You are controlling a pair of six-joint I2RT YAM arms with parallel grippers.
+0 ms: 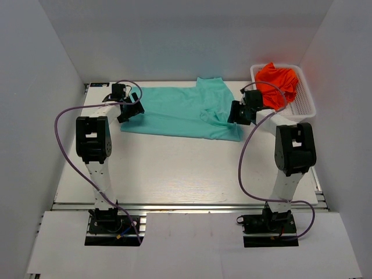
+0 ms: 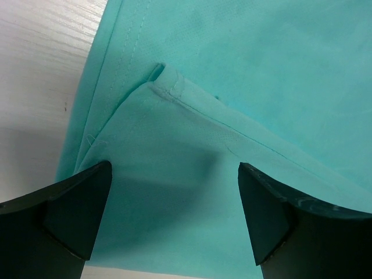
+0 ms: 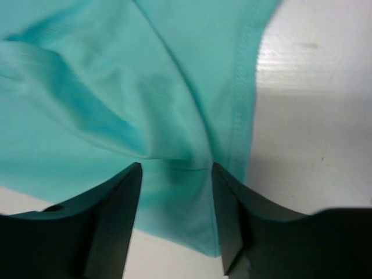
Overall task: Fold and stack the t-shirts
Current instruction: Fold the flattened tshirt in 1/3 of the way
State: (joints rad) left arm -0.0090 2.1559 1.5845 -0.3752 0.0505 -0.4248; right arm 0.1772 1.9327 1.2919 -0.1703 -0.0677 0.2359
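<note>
**Two robot arms over a teal t-shirt, an orange-red one in a basket**

A white table (image 1: pixel 174 168) carries two black and white arms fixed at its near edge.

The teal t-shirt (image 1: pixel 180 110) lies spread flat on the far half of the table. It fills the whole stretch between the two pincers, with one sleeve pointing away from them towards the back wall.

A white perforated basket (image 1: pixel 305 99) sits beyond the right pincer and off to its right, at the table's far corner. The orange-red t-shirt (image 1: pixel 278 84) is bunched inside it, well apart from the left pincer.

The left gripper (image 1: pixel 132 110) hangs over the shirt's left edge. In its wrist view the left gripper (image 2: pixel 174 168) is spread wide, with nothing between its dark fingers (image 2: pixel 75 209). Below the gap lies smooth teal cloth. Just ahead of the gap, a stitched hem folds over at a corner. Bare table shows to the left of the pincer.

The right gripper (image 1: pixel 237 113) is down at the shirt's near right corner. In its wrist view the right gripper (image 3: pixel 176 168) is about half spread, and its fingers (image 3: pixel 110 215) straddle rumpled teal cloth. Creases run in towards the gap. The shirt's stitched edge passes just to the right of the pincer, with bare table beyond it.
</note>
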